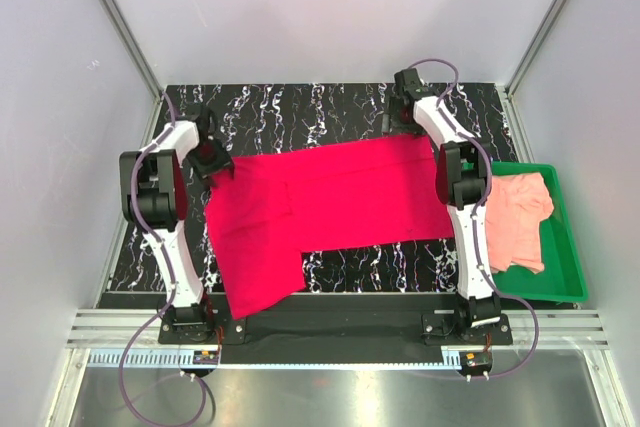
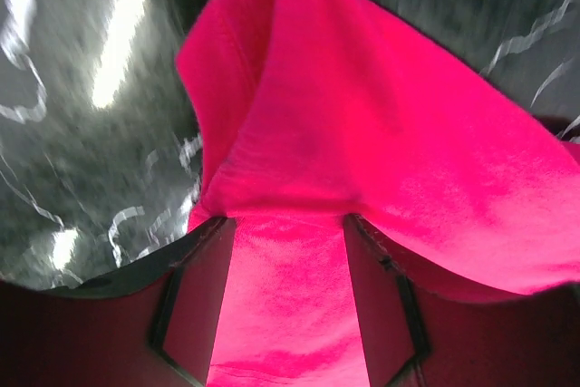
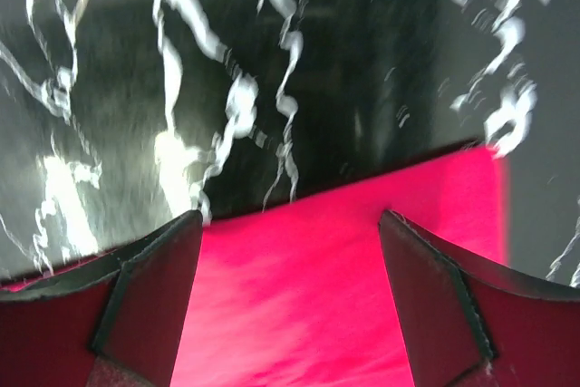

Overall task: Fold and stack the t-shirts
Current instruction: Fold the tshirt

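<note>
At red t-shirt [image 1: 340, 197] edge w/ left gripper [image 2: 285, 219] part open, prob. to lift for fold. Hovering right gripper [image 3: 290, 215] spread wide over far corner, holding nothing.

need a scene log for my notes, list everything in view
red shirt: 1, crimson, spread across the middle of the table
pink shirt: 1, salmon, crumpled in the tray
tray: 1, green, at the table's right edge
table: 1, black with white veins, under the red shirt
left arm: 1, white and black, left of the red shirt
right arm: 1, white and black, over the red shirt's right end
left gripper: 1, dark, at the red shirt's far left corner, cloth between its fingers, grip unclear
right gripper: 1, dark, open over the red shirt's far right edge
</note>
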Robot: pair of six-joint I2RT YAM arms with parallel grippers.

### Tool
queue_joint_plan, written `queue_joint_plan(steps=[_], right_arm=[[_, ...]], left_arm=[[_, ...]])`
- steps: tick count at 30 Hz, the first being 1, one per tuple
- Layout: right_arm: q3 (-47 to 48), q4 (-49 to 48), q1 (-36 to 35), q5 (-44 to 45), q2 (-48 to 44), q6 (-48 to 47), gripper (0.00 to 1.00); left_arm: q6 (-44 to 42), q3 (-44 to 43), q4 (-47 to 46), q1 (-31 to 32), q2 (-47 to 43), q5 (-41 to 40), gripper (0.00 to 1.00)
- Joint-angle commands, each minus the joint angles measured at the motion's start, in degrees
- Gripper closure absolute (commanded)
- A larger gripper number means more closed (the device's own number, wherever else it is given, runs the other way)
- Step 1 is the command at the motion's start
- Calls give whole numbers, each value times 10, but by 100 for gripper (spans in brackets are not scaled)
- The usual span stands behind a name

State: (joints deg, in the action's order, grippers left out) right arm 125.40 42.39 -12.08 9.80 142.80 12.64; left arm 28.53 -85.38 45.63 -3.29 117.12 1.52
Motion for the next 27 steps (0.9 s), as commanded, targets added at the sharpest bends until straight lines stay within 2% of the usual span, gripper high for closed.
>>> queue_joint_plan(steps=[1, 8, 12, 15, 16, 18, 19, 21, 22, 27], right_arm=[[59, 21, 13, 16, 37, 10, 14], [179, 47, 26, 1, 103, 12, 15], [190, 36, 36, -18, 102, 6, 14], [215, 35, 47, -33, 97, 4, 14], [222, 36, 50, -34, 93, 3, 14], [232, 33, 50, -33, 65, 3, 7], [235, 36, 50, -30, 54, 4, 4], [240, 52, 50, -20, 17, 16, 0], [237, 59, 50, -16, 2, 19, 0], [154, 117, 50, -27, -113, 52, 0]], left_arm=[[-8, -57, -12, -14, 42, 2, 42], [-12, -185, 8, -22, 106, 26, 41], [-30, -218, -13, -20, 101, 42, 33], [-45, -260, 3, -16, 94, 24, 31], [-52, -261, 3, -16, 86, 20, 27], [-62, -261, 3, -8, 46, 2, 20], [-74, -243, 4, -5, 27, -6, 14], [-77, -198, -5, 4, -55, -30, 13], [-73, -126, -24, 6, -122, -32, 13], [2, 104, -36, 9, -324, -55, 20]])
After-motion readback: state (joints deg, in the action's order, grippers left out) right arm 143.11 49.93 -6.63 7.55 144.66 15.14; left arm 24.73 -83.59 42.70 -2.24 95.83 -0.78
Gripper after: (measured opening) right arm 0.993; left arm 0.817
